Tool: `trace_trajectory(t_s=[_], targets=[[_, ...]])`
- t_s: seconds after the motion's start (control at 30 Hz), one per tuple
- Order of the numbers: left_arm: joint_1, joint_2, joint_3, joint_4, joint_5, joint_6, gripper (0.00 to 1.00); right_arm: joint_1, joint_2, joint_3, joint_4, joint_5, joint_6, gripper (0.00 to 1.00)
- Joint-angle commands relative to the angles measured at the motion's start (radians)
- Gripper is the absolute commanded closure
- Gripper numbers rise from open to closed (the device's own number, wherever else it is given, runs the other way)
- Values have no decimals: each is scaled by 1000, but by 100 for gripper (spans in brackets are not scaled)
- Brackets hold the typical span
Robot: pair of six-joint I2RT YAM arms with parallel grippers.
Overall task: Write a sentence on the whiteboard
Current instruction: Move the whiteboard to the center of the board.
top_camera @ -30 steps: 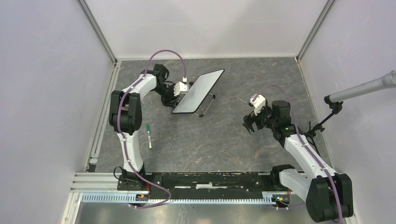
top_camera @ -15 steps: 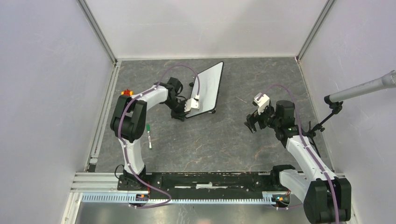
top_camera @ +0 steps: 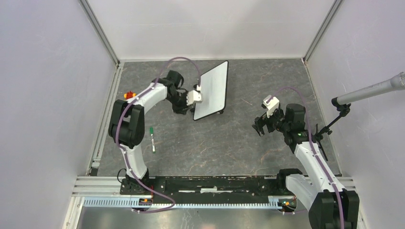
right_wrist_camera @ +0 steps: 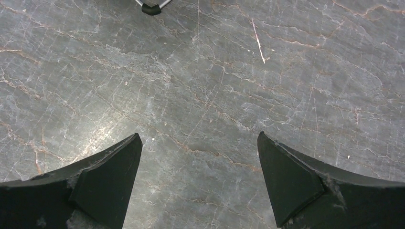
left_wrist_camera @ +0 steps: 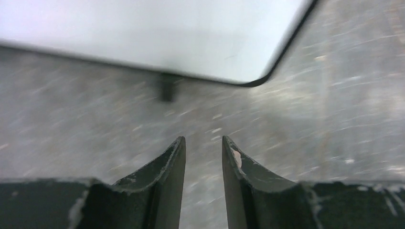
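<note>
Top view: the whiteboard [top_camera: 213, 89] stands tilted on its stand at the far centre of the table [top_camera: 215, 143], its face plain white. The left gripper [top_camera: 196, 98] sits just beside the board's left edge. The right gripper [top_camera: 260, 125] is well apart, to the right. A green marker [top_camera: 152, 138] lies near the left arm. Left wrist view: the left gripper [left_wrist_camera: 203, 143] has its fingers [left_wrist_camera: 172, 162] slightly apart with nothing between them; the whiteboard [left_wrist_camera: 143, 33] corner and one black foot [left_wrist_camera: 167, 88] lie ahead, clear of the tips. Right wrist view: the right gripper [right_wrist_camera: 198, 136] has its fingers [right_wrist_camera: 114, 162] spread wide over the table [right_wrist_camera: 215, 86].
</note>
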Motion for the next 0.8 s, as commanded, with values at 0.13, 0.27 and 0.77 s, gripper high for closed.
trace_trajectory(t_s=[0.13, 0.27, 0.77], targets=[[42, 132, 233, -12, -75, 65, 51, -6, -18, -5, 27, -16, 16, 2], [18, 169, 251, -9, -58, 65, 47, -8, -21, 3, 15, -14, 11, 2], [-147, 164, 140, -63, -66, 40, 63, -44, -36, 49, -57, -50, -1, 2]])
